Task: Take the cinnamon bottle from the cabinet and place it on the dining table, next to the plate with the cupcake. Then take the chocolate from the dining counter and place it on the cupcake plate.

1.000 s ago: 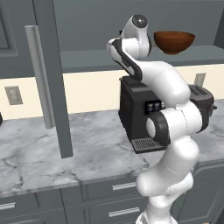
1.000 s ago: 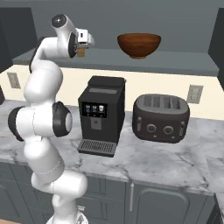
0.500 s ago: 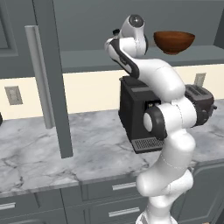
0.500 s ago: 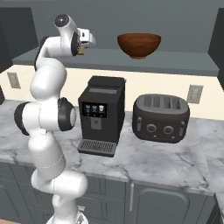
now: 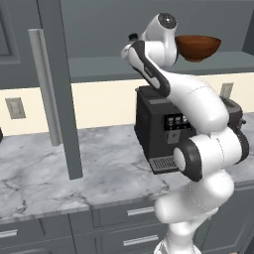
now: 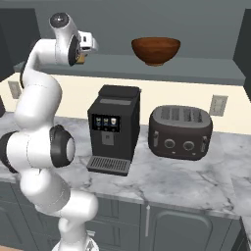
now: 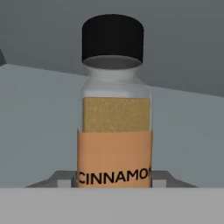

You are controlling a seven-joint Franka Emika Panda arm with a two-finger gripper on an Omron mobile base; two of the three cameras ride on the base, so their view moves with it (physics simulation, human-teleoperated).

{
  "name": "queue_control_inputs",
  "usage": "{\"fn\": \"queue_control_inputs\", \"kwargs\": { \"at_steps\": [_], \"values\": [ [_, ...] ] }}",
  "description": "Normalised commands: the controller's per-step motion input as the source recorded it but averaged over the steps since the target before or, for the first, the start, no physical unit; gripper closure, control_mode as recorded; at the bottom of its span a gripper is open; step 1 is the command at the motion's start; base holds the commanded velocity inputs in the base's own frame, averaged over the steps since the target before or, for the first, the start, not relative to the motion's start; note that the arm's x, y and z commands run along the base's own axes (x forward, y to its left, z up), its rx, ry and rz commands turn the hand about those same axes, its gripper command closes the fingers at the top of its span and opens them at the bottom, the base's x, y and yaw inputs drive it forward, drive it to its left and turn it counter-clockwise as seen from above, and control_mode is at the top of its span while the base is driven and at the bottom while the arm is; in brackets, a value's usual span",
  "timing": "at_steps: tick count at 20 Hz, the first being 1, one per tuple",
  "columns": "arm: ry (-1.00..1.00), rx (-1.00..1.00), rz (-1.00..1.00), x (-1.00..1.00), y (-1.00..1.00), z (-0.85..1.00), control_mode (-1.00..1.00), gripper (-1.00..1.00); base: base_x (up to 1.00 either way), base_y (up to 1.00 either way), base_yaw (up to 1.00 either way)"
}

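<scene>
The cinnamon bottle [image 7: 114, 109] is held upright in the gripper, lifted off the grey shelf [image 7: 35, 127] of the cabinet, close in front of the hand camera: a clear bottle with a black cap, brown powder inside and an orange label reading CINNAMON. The gripper [image 6: 83, 53] is at the bottle, with two pale finger tips showing just beside the bottle's base on either side; it appears clenched on the bottle, though the contact itself is hidden at the bottom edge of the hand view. In the right base view a sliver of orange-brown shows just under the hand. Further along the shelf sits a brown bowl [image 6: 156, 50], well apart from the bottle. Below the shelf, on the marble counter [image 6: 196, 179], stand a black coffee machine [image 6: 113, 128] and, beside it, a dark toaster [image 6: 180, 132]. In the left base view the open cabinet door [image 5: 59, 84] with its long pale handle [image 5: 43, 84] stands to the arm's left.
</scene>
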Motion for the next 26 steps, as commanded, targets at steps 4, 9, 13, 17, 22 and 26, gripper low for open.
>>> {"fn": "queue_control_inputs", "kwargs": {
  "at_steps": [4,9,13,17,22,26],
  "values": [
    [-0.10,0.15,0.20,-1.00,0.00,0.00,-1.00,1.00,0.00,0.00,0.00],
    [-0.01,0.14,0.20,-1.00,0.00,-0.05,-1.00,1.00,0.00,0.00,0.00],
    [0.00,0.09,0.21,-1.00,0.00,-0.42,-1.00,1.00,0.00,0.00,0.00],
    [0.00,0.08,0.18,-1.00,0.09,-0.59,-1.00,1.00,0.00,0.00,0.00],
    [0.00,0.14,0.18,-1.00,0.01,-0.38,-1.00,1.00,0.00,0.00,0.00],
    [-0.01,0.16,0.14,-0.75,0.00,-0.28,1.00,1.00,-0.25,0.00,0.05]
  ]
}}
